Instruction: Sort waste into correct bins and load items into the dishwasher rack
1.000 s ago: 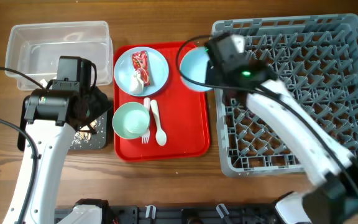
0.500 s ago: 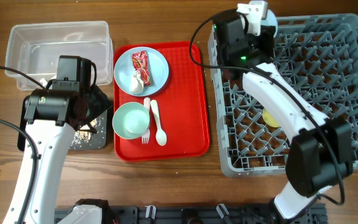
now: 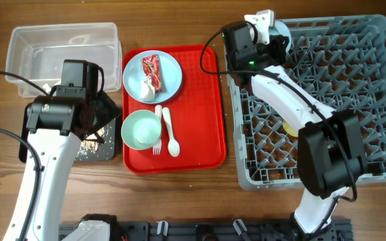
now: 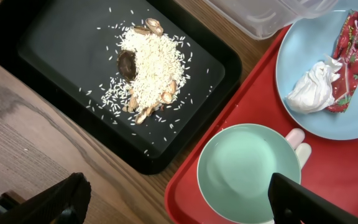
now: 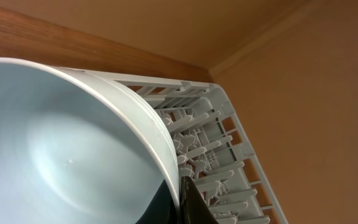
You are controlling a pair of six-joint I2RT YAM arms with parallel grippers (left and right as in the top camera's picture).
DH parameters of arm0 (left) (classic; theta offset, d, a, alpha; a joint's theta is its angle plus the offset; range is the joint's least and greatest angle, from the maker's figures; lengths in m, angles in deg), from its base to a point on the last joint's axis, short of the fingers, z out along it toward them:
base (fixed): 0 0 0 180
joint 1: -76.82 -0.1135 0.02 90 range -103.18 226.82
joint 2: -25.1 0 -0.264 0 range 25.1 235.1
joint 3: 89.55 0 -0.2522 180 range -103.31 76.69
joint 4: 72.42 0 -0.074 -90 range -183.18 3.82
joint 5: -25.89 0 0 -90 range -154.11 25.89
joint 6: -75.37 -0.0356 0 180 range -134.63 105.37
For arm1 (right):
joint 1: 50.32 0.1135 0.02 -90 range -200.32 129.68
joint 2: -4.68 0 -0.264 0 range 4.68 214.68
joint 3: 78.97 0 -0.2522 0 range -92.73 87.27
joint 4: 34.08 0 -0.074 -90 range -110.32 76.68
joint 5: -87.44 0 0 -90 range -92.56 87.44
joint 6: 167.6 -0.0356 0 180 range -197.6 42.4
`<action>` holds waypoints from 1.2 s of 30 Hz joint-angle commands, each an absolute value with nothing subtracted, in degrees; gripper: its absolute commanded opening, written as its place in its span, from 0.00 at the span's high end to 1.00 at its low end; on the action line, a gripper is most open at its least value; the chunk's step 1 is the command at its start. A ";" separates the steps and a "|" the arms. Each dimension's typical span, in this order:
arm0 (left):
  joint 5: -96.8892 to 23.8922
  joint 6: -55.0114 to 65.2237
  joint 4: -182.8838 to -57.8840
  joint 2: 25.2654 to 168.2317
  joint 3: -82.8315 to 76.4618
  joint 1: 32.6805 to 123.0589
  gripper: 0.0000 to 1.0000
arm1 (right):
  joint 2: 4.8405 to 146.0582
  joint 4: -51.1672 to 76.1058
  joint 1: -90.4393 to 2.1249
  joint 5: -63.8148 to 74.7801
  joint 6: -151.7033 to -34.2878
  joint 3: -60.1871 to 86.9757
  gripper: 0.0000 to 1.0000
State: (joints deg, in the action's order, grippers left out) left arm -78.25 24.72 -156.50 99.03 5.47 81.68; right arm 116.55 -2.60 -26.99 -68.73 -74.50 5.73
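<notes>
My right gripper (image 3: 273, 37) is shut on the rim of the light blue bowl (image 5: 61, 143). It holds the bowl on edge over the far left corner of the grey dishwasher rack (image 3: 327, 100); overhead only a sliver of the bowl (image 3: 282, 28) shows. My left gripper (image 4: 179, 208) is open and empty, hovering over the near edge of the black tray (image 4: 55, 37), which holds the beige food scraps (image 4: 148, 68). The pale green bowl (image 3: 141, 129), white spoon (image 3: 170, 132) and fork (image 3: 158, 137) lie on the red serving tray (image 3: 203, 114). The red wrapper (image 3: 151, 65) and the tissue (image 3: 149, 87) lie on a light blue plate (image 3: 169, 77).
The clear tub (image 3: 62, 50) stands at the far left, behind the black tray (image 3: 102, 144). A yellow cup (image 3: 290, 127) sits in the rack. The rack's upright pegs (image 5: 210, 143) are just beside the held bowl. The left arm (image 3: 52, 134) stands over the black tray.
My right arm has carried the light blue bowl from over the red tray's right edge to the rack's far left corner and turned it on edge. The left arm has not moved.
</notes>
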 commanded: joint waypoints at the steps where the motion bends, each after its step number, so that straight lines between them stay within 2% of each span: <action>1: -79.40 25.51 -156.28 98.95 5.32 81.42 0.07 | 117.84 -0.63 -25.72 -69.41 -76.80 6.96 0.96; 5: -79.40 25.51 -156.28 98.95 5.32 81.42 0.07 | 117.84 0.90 -23.49 -69.39 -77.81 6.96 0.95; 6: -79.40 25.51 -156.28 98.95 5.32 81.42 0.07 | 117.84 0.94 -22.92 -69.41 -77.78 6.96 0.92; 10: -79.40 25.51 -156.28 98.95 5.32 81.42 0.07 | 117.82 3.69 -21.31 -69.41 -77.61 6.94 0.71; 12: -79.40 25.51 -156.28 98.95 5.32 81.42 0.06 | 116.86 6.01 -20.19 -68.80 -77.72 6.94 0.57; 15: -79.40 25.49 -156.28 98.95 5.32 81.42 0.07 | 112.51 8.90 -19.45 -54.98 -77.85 6.91 0.47; 17: -79.40 25.51 -156.28 98.95 5.32 81.42 0.03 | 104.05 12.76 -19.40 -37.98 -79.25 6.91 0.34; 18: -79.40 25.51 -156.28 98.95 5.32 81.42 0.02 | 100.90 13.77 -19.40 -31.82 -79.27 6.91 0.31; 19: -79.43 25.44 -156.33 98.95 5.32 81.42 0.01 | 97.71 14.64 -19.40 -22.53 -79.58 6.91 0.31; 21: -80.80 24.64 -157.25 98.95 5.32 81.40 0.00 | 93.54 14.86 -19.40 1.45 -88.12 6.91 0.31; 24: -81.48 24.66 -159.21 98.95 5.32 77.03 0.00 | 94.56 15.10 -18.03 19.50 -94.61 6.94 0.31; 28: -80.45 24.66 -159.28 98.95 5.32 69.77 0.00 | 101.14 17.51 -10.49 15.15 -99.20 6.94 0.32; 30: -79.80 24.66 -159.30 98.95 5.32 67.00 0.00 | 106.19 17.88 -7.49 13.93 -102.53 6.94 0.40; 36: -79.78 24.66 -159.30 98.95 5.32 66.41 0.00 | 118.74 15.93 -2.38 10.63 -109.74 6.94 0.45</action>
State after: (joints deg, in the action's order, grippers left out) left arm -79.43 24.70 -159.30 99.03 5.47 66.69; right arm 114.76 16.83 -3.45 13.01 -105.63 6.98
